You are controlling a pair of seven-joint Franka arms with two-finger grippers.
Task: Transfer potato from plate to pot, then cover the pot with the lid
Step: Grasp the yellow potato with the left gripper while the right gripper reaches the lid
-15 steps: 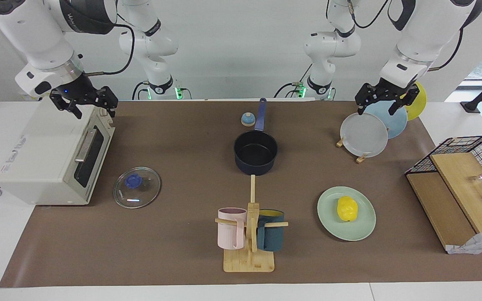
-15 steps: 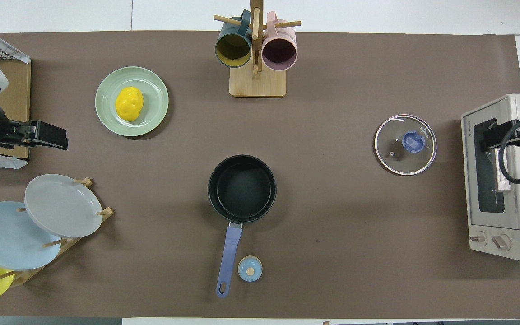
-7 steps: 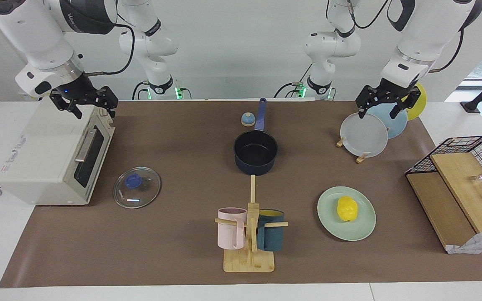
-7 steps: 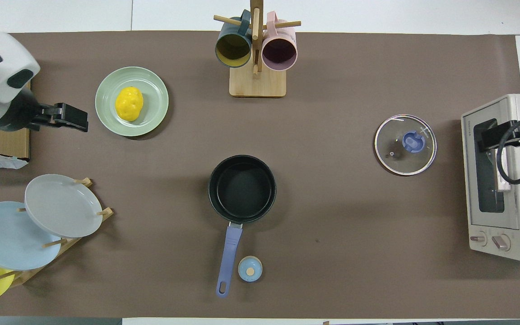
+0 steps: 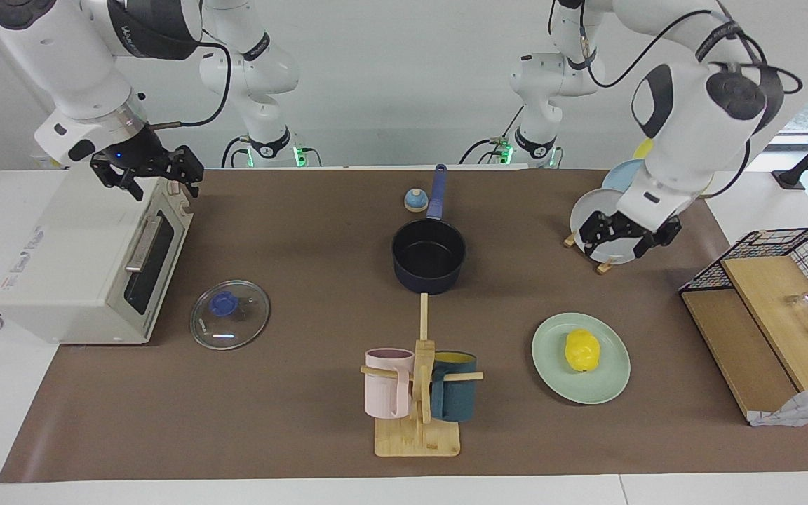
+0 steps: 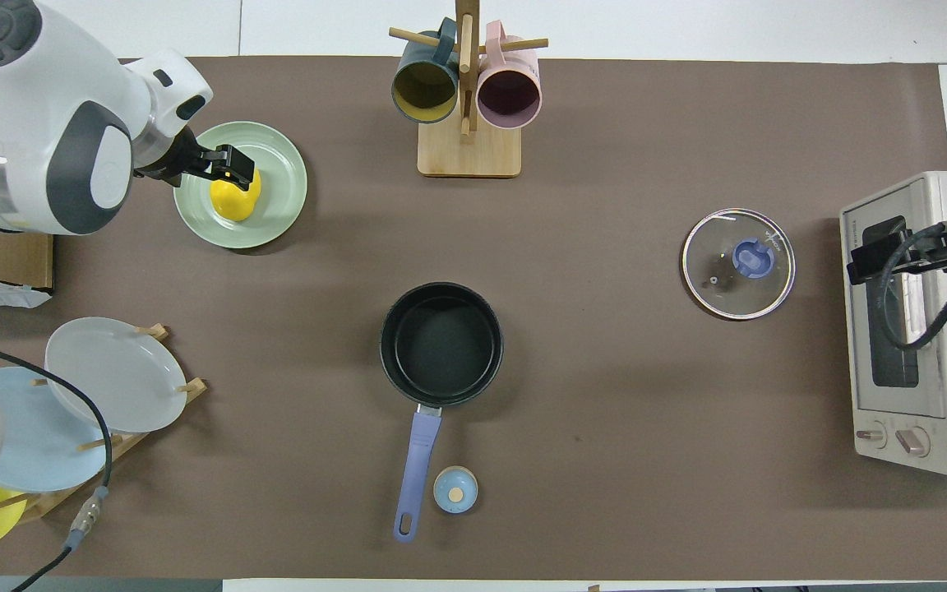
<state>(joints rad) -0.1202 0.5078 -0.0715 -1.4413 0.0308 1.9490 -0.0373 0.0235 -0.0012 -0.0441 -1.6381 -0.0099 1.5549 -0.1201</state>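
Observation:
The yellow potato lies on the mint-green plate toward the left arm's end of the table. My left gripper is open and empty, up in the air over the potato on the plate. In the overhead view my left gripper covers part of the potato on the plate. The navy pot stands empty mid-table. The glass lid lies flat beside the toaster oven. My right gripper waits open over the oven.
A toaster oven stands at the right arm's end. A mug tree with two mugs stands farther from the robots than the pot. A rack of upright plates, a small bell and a wire basket with boards are around.
My left arm has swung from near the plate rack, lower and toward the mint plate, and in the overhead view it now covers part of the potato. My right gripper has barely moved.

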